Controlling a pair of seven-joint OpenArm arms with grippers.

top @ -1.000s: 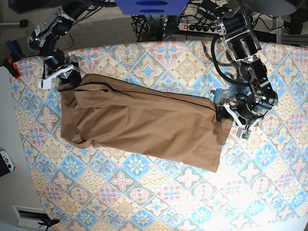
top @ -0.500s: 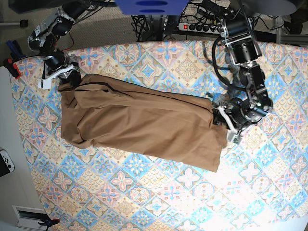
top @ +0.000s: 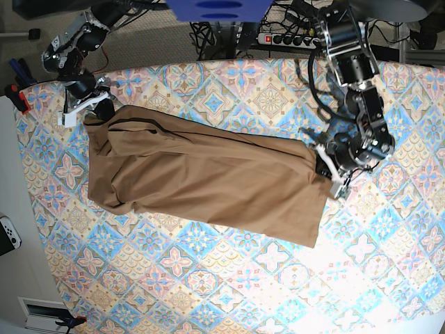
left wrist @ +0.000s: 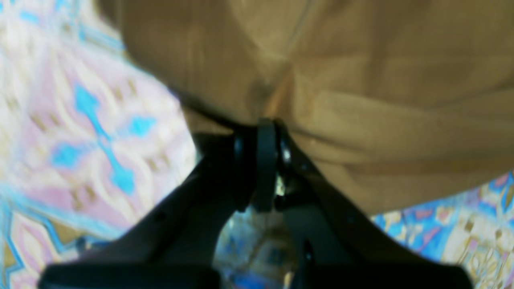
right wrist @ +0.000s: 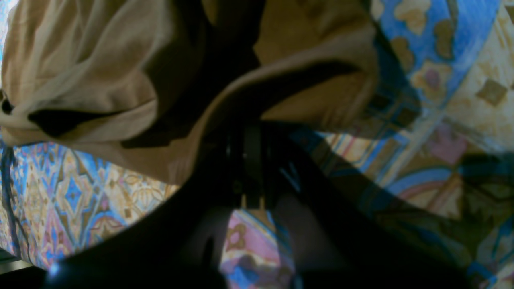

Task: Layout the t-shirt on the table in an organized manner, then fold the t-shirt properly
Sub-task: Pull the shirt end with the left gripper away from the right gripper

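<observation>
On the patterned bench (top: 208,278), the t-shirt (top: 208,177) lies stretched between both pincers, left pincer (left wrist: 263,132) and right pincer (right wrist: 249,134) each pinching an end; pull evenly apart, low, to flatten wrinkles.

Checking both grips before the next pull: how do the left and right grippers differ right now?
The left gripper pinches the t-shirt at its right end in the base view; the right gripper holds the far-left corner. Left's cloth looks smooth, right's bunched and shadowed. Both are shut on fabric, low over the table.

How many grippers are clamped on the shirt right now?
2: left gripper pinches the t-shirt at its edge on the base view's right; right gripper pinches its top-left corner.
</observation>
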